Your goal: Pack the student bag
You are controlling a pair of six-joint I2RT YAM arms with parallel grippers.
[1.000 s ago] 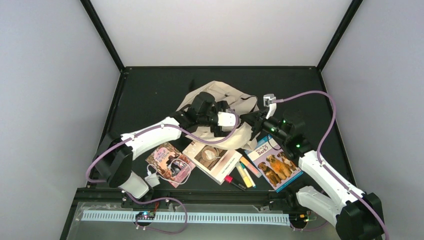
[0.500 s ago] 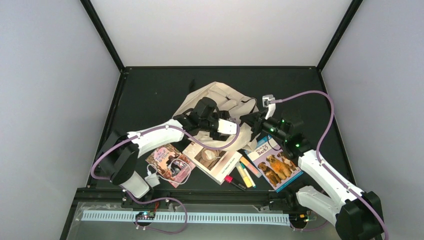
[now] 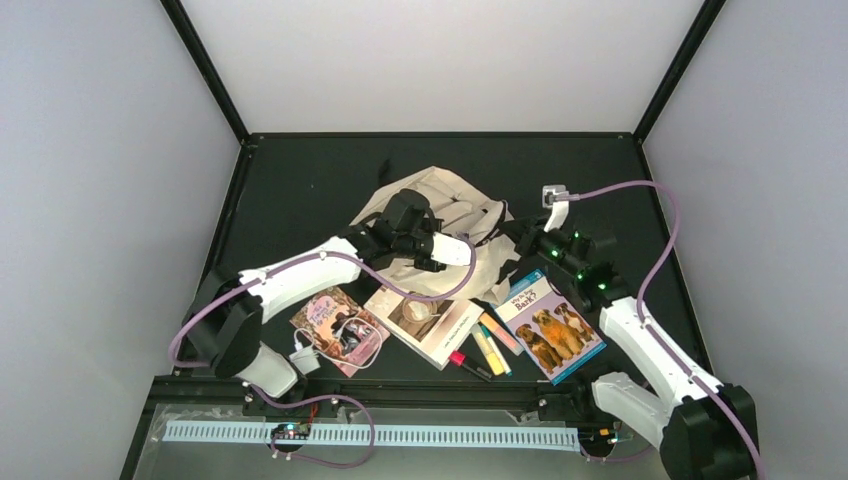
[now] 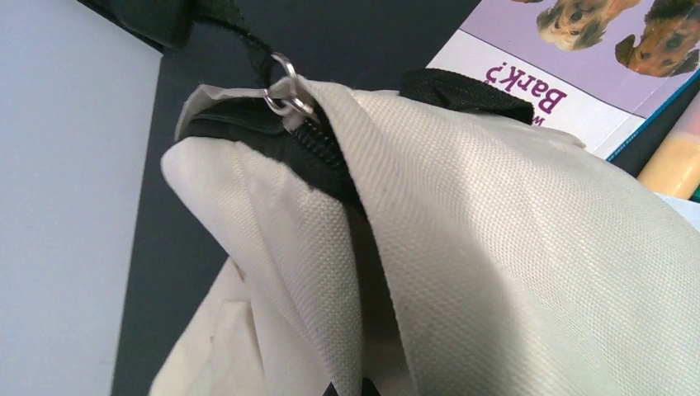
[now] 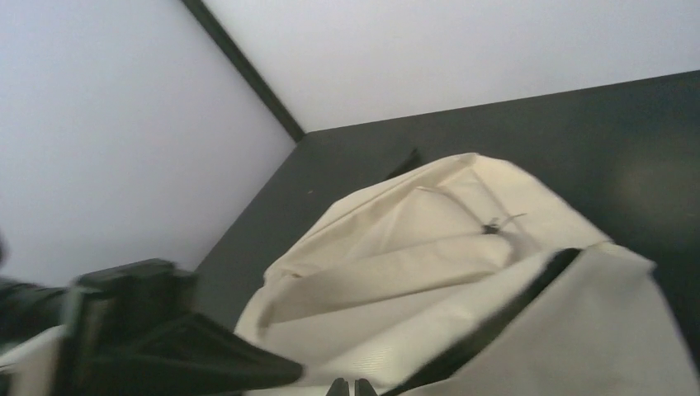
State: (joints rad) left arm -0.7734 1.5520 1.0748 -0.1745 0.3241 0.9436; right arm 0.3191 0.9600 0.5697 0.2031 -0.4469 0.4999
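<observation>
Student bag (image 3: 450,195) at 12 o'clock | opening step | left gripper (image 4: 347,388), right gripper (image 5: 347,386) both pinching its fabric | next I pull the mouth apart

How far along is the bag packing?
Done: nothing visibly packed yet. In hand: left gripper and right gripper are both shut on fabric of the bag near its zipper. Left: dog book, two more books, markers and charger lie outside on the table.
</observation>
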